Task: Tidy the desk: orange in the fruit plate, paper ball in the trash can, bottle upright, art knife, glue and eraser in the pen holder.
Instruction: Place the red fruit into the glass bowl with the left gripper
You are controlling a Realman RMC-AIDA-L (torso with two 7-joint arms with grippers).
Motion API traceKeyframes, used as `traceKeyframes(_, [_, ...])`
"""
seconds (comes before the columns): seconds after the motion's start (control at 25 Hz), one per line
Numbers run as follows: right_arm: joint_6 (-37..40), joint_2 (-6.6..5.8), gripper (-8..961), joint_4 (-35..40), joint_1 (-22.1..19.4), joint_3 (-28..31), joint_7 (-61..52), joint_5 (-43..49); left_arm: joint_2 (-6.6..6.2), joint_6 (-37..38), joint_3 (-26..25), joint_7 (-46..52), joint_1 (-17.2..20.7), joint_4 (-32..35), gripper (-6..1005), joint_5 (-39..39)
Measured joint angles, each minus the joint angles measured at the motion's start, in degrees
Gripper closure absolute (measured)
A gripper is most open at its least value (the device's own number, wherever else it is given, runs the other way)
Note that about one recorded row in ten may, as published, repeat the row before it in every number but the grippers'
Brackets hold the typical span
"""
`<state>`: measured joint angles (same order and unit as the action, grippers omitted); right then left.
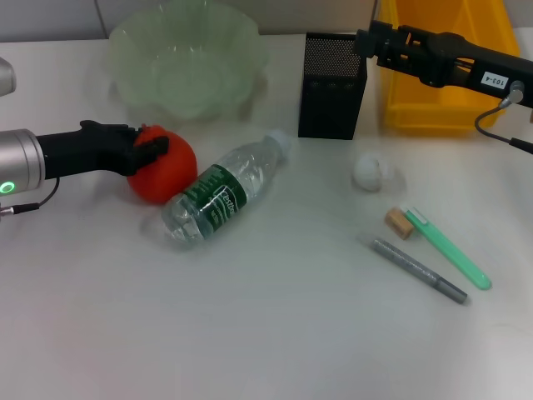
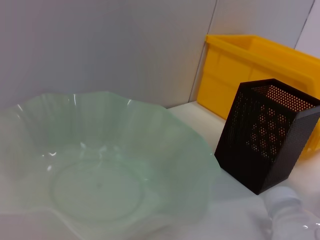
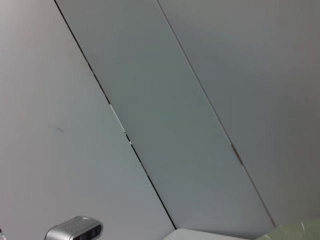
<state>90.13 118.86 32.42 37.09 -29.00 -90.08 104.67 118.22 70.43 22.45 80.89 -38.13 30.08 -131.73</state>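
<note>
Left gripper [image 1: 154, 150] fingers clamp the orange [image 1: 166, 177] beside the fallen bottle [image 1: 223, 193], fruit plate [image 1: 133, 50] rim just beyond; right gripper's [image 1: 366, 42] fingers unclear.

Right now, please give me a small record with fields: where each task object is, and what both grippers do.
left gripper: shut on the red-orange round orange, on the table
right gripper: raised between black mesh pen holder and yellow plastic trash can
clear plastic bottle: lying on its side beside the orange
pale-green scalloped fruit plate: empty
white paper ball: on the table
tan eraser: on the table
</note>
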Motion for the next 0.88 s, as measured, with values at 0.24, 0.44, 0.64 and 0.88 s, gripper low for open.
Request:
traceKeyframes(0.24, [0.0, 0.04, 346, 0.0, 0.0, 0.0, 0.0, 0.0, -0.21, 1.1, -0.1, 1.6, 0.4, 0.9, 751, 0.2])
traceKeyframes(0.44, [-0.1, 0.05, 346, -0.1, 0.0, 0.1, 0.4, 0.0, -0.91, 10.4, 0.1, 3.2, 0.1, 5.9, 793, 6.9])
traceKeyframes(0.64, [-0.1, 0.05, 347, -1.3, 0.0, 0.4, 1.4, 0.0, -0.85, 4.4, 1.0, 1.4, -1.7, 6.1, 819, 15.0])
traceKeyframes(0.88, [0.2, 0.05, 347, -2.0, -0.2, 0.0, 1.5, 0.2, 0.21, -15.2, 7.4, -5.1, -6.8, 0.8, 872, 18.3])
